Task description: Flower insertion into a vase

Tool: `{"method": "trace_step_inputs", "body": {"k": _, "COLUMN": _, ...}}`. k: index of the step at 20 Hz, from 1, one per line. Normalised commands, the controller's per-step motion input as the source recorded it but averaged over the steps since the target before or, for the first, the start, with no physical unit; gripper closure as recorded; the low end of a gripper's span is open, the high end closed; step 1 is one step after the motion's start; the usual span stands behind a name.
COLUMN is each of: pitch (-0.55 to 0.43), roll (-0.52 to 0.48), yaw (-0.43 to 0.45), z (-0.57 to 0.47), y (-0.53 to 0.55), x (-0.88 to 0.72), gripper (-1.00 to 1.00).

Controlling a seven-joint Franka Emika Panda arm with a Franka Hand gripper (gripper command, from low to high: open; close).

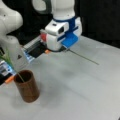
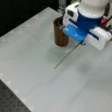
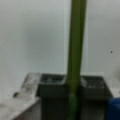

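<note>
On the pale grey table (image 1: 82, 92) stood everything that mattered, and the arm (image 1: 62, 10) filled the far side of both front views, its white and blue wrist bent over the surface. Next in size, the vase (image 1: 27, 86) sat upright at a front view's lower left, and in a front view (image 2: 60, 32) it showed near the top, just beside the blue wrist housing. One flower already stood in it: a thin stalk with green leaves (image 1: 7, 58) rose from its mouth and leaned to a front view's left. The gripper (image 1: 65, 49) hung high above the table, well apart from the vase in a front view, and it was pinched on a second stem (image 1: 83, 57). That stem ran out from the fingers as a thin straight line, slanting toward a front view's right, and toward a front view's bottom left (image 2: 67, 56). In the wrist view the stem (image 3: 75, 50) stood as a thick green bar between the dark fingers (image 3: 53, 87), which pressed against it from both sides. I judged the step in hand to be carrying the second flower, grasped but not yet set in. Whether the far tip touched the table could not be told. Placing it would call for raising the stem toward upright and lining its free end over the vase mouth, clear of the stalk already inside.
</note>
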Motion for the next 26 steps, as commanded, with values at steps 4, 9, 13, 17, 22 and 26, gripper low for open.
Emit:
{"method": "trace_step_inputs", "body": {"k": 4, "pitch": 0.026, "roll": 0.165, "yaw": 0.027, "z": 0.02, "y": -0.14, "x": -0.29, "gripper": 1.0}}
{"method": "trace_step_inputs", "body": {"k": 9, "pitch": 0.01, "roll": 0.12, "yaw": 0.053, "z": 0.0, "y": -0.16, "x": -0.32, "gripper": 1.0}}
{"method": "trace_step_inputs", "body": {"k": 13, "pitch": -0.024, "roll": 0.083, "yaw": 0.088, "z": 0.0, "y": -0.28, "x": -0.38, "gripper": 1.0}}
{"method": "trace_step_inputs", "body": {"k": 17, "pitch": -0.053, "roll": 0.068, "yaw": 0.129, "z": -0.03, "y": -0.3, "x": -0.39, "gripper": 1.0}}
{"method": "trace_step_inputs", "body": {"k": 22, "pitch": -0.075, "roll": 0.05, "yaw": 0.113, "z": -0.05, "y": -0.26, "x": -0.36, "gripper": 1.0}}
{"method": "trace_step_inputs", "body": {"k": 26, "pitch": -0.077, "roll": 0.015, "yaw": 0.094, "z": -0.07, "y": -0.09, "x": -0.24, "gripper": 1.0}}
